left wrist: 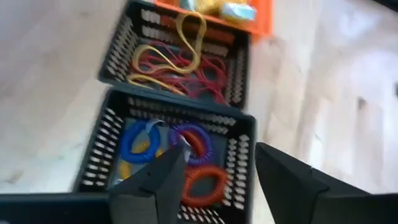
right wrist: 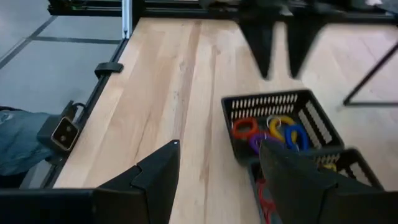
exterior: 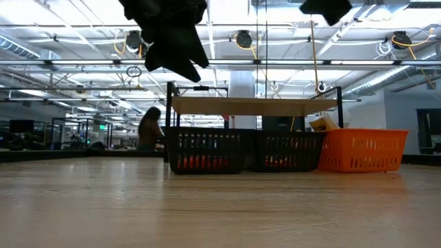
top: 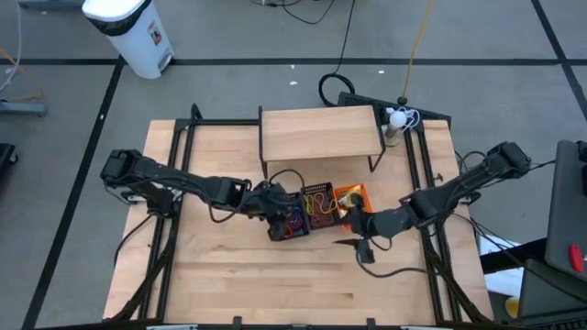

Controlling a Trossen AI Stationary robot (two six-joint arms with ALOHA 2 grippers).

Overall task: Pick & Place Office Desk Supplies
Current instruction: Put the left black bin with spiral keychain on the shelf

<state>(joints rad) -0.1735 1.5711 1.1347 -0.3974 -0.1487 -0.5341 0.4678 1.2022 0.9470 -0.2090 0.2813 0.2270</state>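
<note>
While the left gripper [left wrist: 214,180] hung with fingers parted and empty over a black basket [left wrist: 239,155] of coiled rings [left wrist: 193,140], rubber bands [left wrist: 180,62] filled the next basket, right gripper [right wrist: 217,180] wide, empty, above the wooden surface [top: 275,275].

Across the wooden desk [exterior: 220,207] stand two black baskets [exterior: 207,150] and an orange basket [exterior: 362,150] side by side in front of a wooden shelf [exterior: 253,105]. A dark arm [exterior: 169,34] hangs from above on the picture's left, and a person [exterior: 149,129] sits in the room behind.
</note>
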